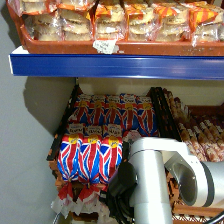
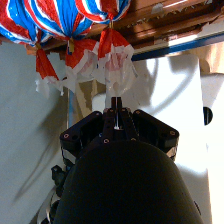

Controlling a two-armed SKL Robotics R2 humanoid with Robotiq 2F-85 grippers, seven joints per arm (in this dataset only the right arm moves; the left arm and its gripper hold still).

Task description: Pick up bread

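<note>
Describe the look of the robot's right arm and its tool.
The right arm has smooth white cylindrical shells joined at a rounded grey joint, with black parts lower down. The tool has a glossy black domed housing, an angular black body with small screws, and narrow black fingers.

Uneven light everywhere. Beyond my fingers [image 2: 116,107] a white panel [image 2: 165,95] glares; my own dark wrist housing [image 2: 120,185] sits shadowed. Under the blue shelf edge [image 1: 115,65] it dims.

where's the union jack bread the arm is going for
In the head view the Union Jack bread lies at the front of the lower shelf, left of the robot's right arm, under the blue shelf edge, with more such loaves behind.
</note>
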